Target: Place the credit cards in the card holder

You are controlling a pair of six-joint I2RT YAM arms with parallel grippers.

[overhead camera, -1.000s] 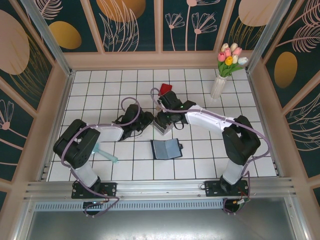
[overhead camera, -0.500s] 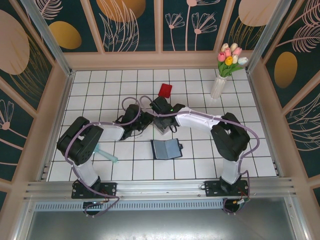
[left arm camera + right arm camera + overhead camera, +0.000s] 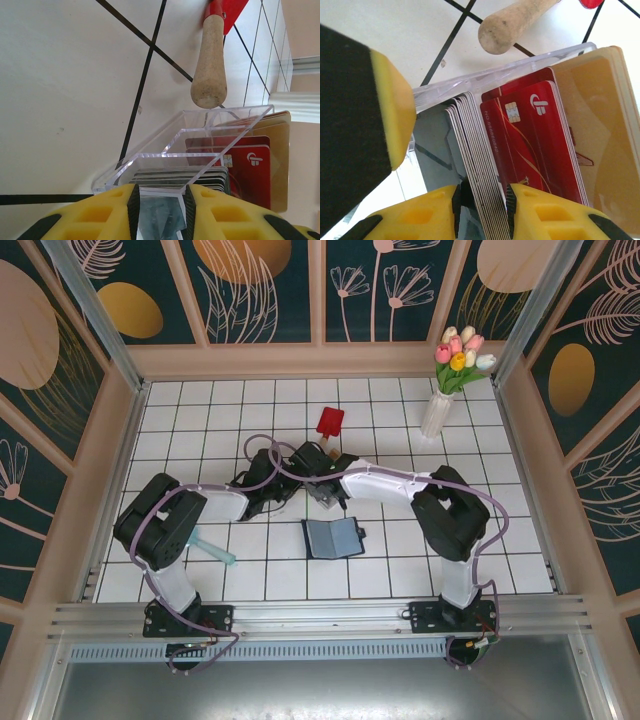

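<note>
The card holder [image 3: 330, 537] lies open on the tiles in front of both grippers. Behind it stands a clear plastic box [image 3: 326, 494] [image 3: 165, 155] with the credit cards upright inside: a stack of dark-edged cards [image 3: 477, 150] [image 3: 180, 175], red cards [image 3: 530, 135] [image 3: 250, 170] and a gold one [image 3: 600, 115]. My left gripper [image 3: 292, 480] [image 3: 160, 192] is part open around the box's near wall. My right gripper [image 3: 318, 478] [image 3: 482, 192] straddles the dark-edged stack. Its right pad touches the stack; a narrow gap is left at the left pad.
A red paddle [image 3: 330, 421] with a wooden handle [image 3: 210, 60] [image 3: 512, 22] lies just behind the box, handle end close to it. The left gripper's finger [image 3: 365, 100] stands beside the box. A vase of tulips [image 3: 440, 410] is back right, a teal tool [image 3: 212, 547] front left.
My right gripper has turned in place above the box, uncovering more of the red paddle. The left gripper has stayed at the box.
</note>
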